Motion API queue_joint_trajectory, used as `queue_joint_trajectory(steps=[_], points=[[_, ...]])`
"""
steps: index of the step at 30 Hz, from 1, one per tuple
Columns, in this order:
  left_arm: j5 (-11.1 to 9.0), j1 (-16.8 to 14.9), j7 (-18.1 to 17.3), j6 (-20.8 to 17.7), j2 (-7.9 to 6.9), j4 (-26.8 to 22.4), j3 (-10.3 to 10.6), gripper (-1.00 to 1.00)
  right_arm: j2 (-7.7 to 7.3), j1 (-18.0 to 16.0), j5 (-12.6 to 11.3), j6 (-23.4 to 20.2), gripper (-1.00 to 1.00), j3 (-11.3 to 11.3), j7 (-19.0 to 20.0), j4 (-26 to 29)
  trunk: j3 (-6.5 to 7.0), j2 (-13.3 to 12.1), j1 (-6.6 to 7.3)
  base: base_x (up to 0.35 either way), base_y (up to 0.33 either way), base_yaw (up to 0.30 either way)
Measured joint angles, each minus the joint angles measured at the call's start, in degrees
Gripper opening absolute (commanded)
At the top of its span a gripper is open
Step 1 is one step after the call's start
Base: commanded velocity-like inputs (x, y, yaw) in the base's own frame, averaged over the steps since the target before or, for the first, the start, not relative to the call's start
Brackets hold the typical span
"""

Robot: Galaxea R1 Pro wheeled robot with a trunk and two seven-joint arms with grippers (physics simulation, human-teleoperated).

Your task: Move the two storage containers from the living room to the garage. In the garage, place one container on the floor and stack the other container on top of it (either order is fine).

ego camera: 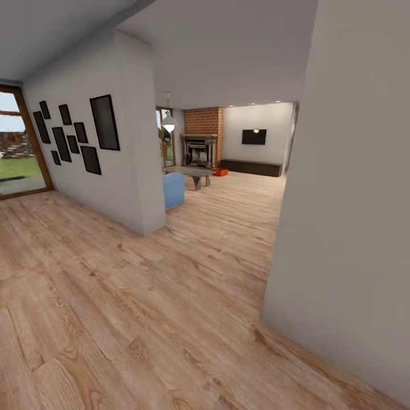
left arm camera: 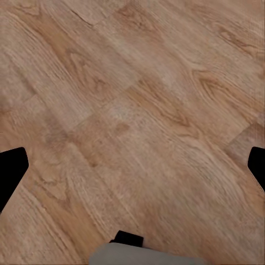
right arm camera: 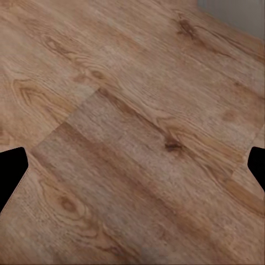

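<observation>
Far down the room, an orange-red storage container (ego camera: 220, 171) sits on the wood floor in front of the red brick fireplace (ego camera: 202, 143) of the living room; I cannot tell whether it is one box or two. In the left wrist view the left gripper (left arm camera: 132, 165) hangs open over bare planks, its black fingertips (left arm camera: 11, 171) wide apart at the frame's edges. The right gripper (right arm camera: 132, 168) is likewise open above the planks, with nothing between its fingers (right arm camera: 11, 174).
A white partition wall (ego camera: 122, 159) with black picture frames stands at left, a pale wall corner (ego camera: 341, 228) close at right, and wood floor runs between them. Beyond are a blue sofa end (ego camera: 173, 189), a coffee table (ego camera: 189, 172), a dark bench chest (ego camera: 251, 167) and a glass door (ego camera: 17, 148).
</observation>
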State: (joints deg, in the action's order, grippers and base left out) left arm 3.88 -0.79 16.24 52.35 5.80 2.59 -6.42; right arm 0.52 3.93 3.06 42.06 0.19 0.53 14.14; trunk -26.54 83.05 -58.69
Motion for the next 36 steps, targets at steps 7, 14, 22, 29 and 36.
queue_joint_trajectory(steps=[7, 14, 22, 29, 36], points=[[0.0, 0.0, 0.0, 0.0, 0.0, 0.0, 0.0, 1.0, 0.0, 0.0, 0.0, 0.0, 1.0, 0.0, 0.0, 0.0, 0.0, 0.0, 0.0, 0.327, 0.0, 0.021], [0.0, 0.0, 0.0, 0.0, -0.02, 0.0, 0.0, 1.0, 0.0, 0.0, 0.1, 0.0, 1.0, 0.0, 0.0, 0.0, 0.0, 0.0, 0.0, 0.327, 0.0, 0.001], [0.0, 0.0, 0.1, 0.0, 0.0, 0.0, 0.0, 1.0, 0.0, 0.0, 0.1, 0.0, 1.0, 0.0, 0.0, 0.0, 0.0, 0.0, 0.0, 0.327, 0.0, 0.0], [0.0, 0.0, 0.0, 0.0, -0.07, 0.0, 0.0, 1.0, 0.0, 0.0, 0.1, 0.0, 1.0, 0.0, 0.1, 0.0, 0.0, 0.0, 0.0, 0.327, 0.0, 0.0], [0.0, 0.0, 0.0, 0.0, -0.09, 0.0, 0.0, 1.0, 0.0, 0.0, 0.1, 0.0, 1.0, 0.0, 0.1, 0.0, 0.0, 0.0, 0.0, 0.327, 0.0, 0.0]])
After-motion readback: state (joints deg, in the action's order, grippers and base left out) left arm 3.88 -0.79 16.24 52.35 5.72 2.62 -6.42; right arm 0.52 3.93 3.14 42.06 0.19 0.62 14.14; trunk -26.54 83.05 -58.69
